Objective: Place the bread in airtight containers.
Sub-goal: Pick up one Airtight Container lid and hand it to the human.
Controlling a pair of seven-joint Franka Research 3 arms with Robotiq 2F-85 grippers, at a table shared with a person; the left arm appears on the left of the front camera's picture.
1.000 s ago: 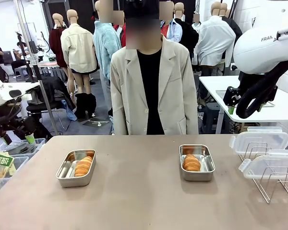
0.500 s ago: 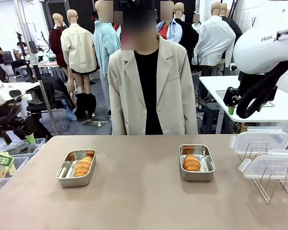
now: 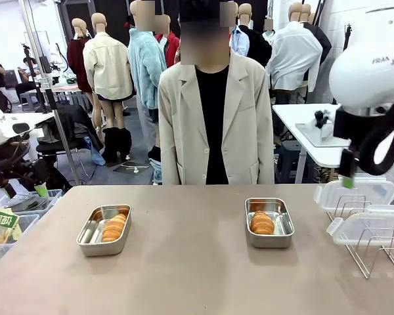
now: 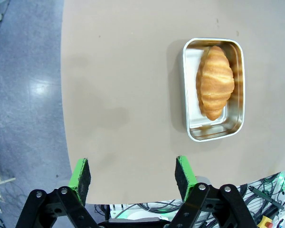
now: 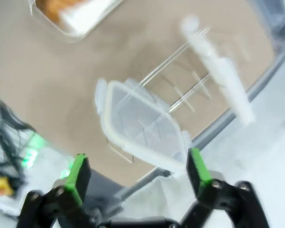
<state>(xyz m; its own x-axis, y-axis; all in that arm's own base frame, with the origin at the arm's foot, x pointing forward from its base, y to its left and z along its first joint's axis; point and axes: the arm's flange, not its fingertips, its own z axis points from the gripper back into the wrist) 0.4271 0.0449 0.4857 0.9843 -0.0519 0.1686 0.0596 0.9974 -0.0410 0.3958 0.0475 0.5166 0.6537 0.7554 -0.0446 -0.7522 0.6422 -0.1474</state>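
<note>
The table [image 3: 190, 282] has a broad bare stretch between the left container [image 3: 95, 249] and the right container [image 3: 270, 241], and more bare surface in front of both on the robot's side. Each open steel box holds one piece of bread: the left roll [image 3: 113, 227] and the right roll [image 3: 262, 223]. At the table's right edge a wire rack [image 3: 364, 259] carries two clear lids [image 3: 354, 191], crowding that corner. A person [image 3: 210, 125] stands just behind the far edge.

In the left wrist view the left jaws are spread wide and empty, their green pads [image 4: 80, 175] hanging over the table's edge. Another edge runs up the picture's left side. The left container with its roll lies ahead and off to picture-right, outside the gap and well apart from the pads.

The right arm [image 3: 371, 72] hangs high above the lids. Its wrist view is blurred. The right jaws are spread and empty, with one lid beyond the gap between the pads [image 5: 77, 173], near the table's edge. The right container sits at the top-left corner, well apart.
</note>
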